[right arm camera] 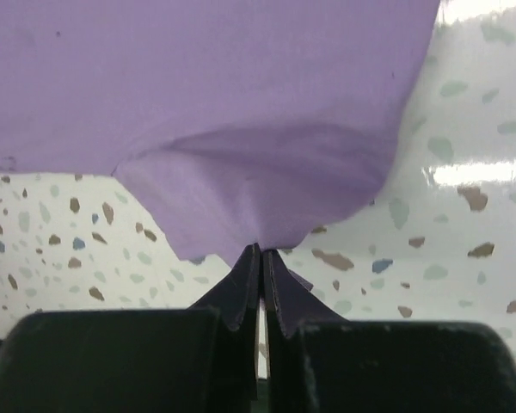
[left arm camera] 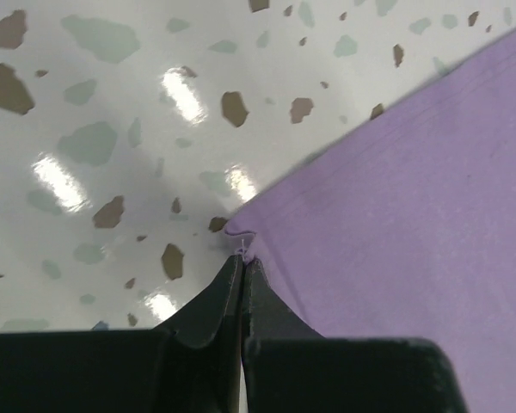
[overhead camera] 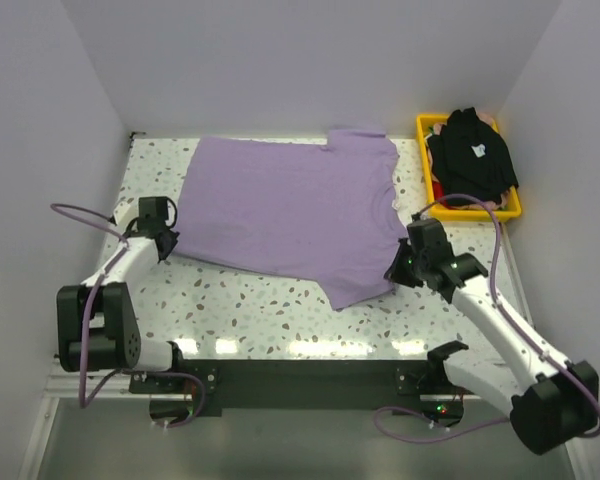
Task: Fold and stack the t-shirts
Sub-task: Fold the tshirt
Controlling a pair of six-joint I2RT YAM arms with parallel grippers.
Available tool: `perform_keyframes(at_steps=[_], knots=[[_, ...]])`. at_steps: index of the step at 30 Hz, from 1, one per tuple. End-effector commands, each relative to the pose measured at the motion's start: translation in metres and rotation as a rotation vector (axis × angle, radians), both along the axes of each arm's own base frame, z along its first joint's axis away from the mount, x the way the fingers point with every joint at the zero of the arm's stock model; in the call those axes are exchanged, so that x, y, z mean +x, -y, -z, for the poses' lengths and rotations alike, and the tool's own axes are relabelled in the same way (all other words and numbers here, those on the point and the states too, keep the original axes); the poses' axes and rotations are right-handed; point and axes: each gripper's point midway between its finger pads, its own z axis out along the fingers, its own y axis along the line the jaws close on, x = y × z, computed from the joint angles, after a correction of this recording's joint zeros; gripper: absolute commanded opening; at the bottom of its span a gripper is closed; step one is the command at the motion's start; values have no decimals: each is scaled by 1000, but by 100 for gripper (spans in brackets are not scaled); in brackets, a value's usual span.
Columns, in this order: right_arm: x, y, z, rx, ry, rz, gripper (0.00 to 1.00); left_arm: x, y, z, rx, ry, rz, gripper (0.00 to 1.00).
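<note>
The purple shirt [overhead camera: 290, 205] lay spread flat across the middle of the worktop [overhead camera: 260, 310], its top side reaching the far edge. The left gripper [overhead camera: 168, 240] sat near the left edge, its fingers pressed together on the shirt's near left corner. The right gripper [overhead camera: 398, 268], toward the right edge, had its fingers pinched tight on a bunched bit of the shirt's right side, pulling the cloth up into a small fold. The black shirt [overhead camera: 472, 155] sat heaped in the yellow basket [overhead camera: 480, 212] at the far right corner.
</note>
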Motion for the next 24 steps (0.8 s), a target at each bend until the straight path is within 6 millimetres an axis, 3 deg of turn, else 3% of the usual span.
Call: perform_keyframes(at_steps=[1,2,7,8,11,17,24], knots=[[51,-7,-13,-85,60,-44,0,35,-4,-16,17,42,27,0],[64,-11,-23,-92,84,-57,0,43,-5,-13,16,32,30,0],[107,-26,-13,-121,60,-73,0,66,-3,-5,-1,13,45,0],[112,-27,-3,-133,30,-77,0,73,-4,-3,-2,10,44,0],[137,-34,-14,-132,59,-75,0,85,-5,-1,-2,-1,46,0],[167,-32,-29,-133,86,-53,0,104,-8,-8,3,11,44,0],[189,-23,-38,-107,96,-22,0,118,-7,-11,-7,19,56,0]])
